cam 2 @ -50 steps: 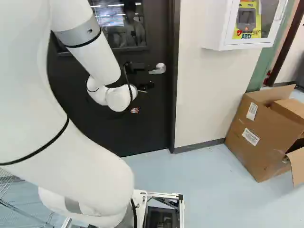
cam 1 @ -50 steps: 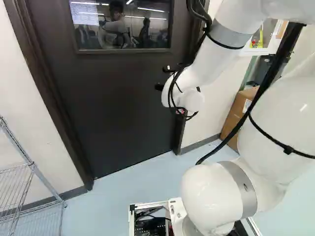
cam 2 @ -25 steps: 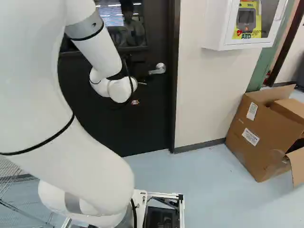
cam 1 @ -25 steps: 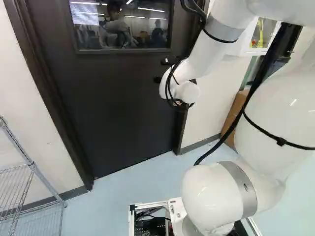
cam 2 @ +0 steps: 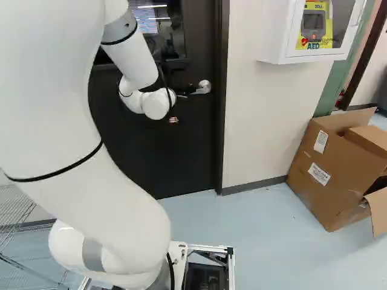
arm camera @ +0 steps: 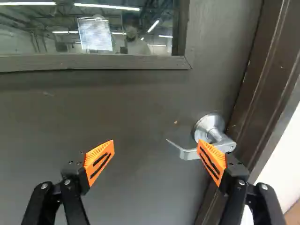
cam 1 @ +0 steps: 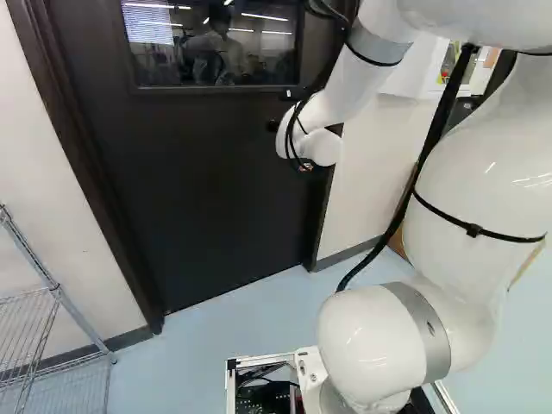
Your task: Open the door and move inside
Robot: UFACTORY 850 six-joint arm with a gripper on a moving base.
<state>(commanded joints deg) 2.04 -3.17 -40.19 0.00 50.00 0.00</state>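
The dark door (cam 1: 216, 181) stands shut in its frame, with a window in its upper part. In the right base view, my gripper (cam 2: 188, 89) is a small dark shape beside the silver lever handle (cam 2: 204, 87), partly hidden by the white wrist. The wrist view shows the gripper (arm camera: 155, 149) open, facing the door, with nothing held between its pads. One orange pad (arm camera: 212, 161) overlaps the lever handle (arm camera: 187, 153), whose free end reaches into the space ahead of the two fingers. Whether pad and lever touch, I cannot tell.
A wire shelf (cam 1: 53, 293) stands left of the door. Right of the door frame (cam 2: 222, 121), a white wall cabinet (cam 2: 281, 36) hangs above an open cardboard box (cam 2: 332, 169) on the floor.
The arm has lifted its wrist and gripper along the door, up to about the handle's height in the right base view. Door and base have stayed put.
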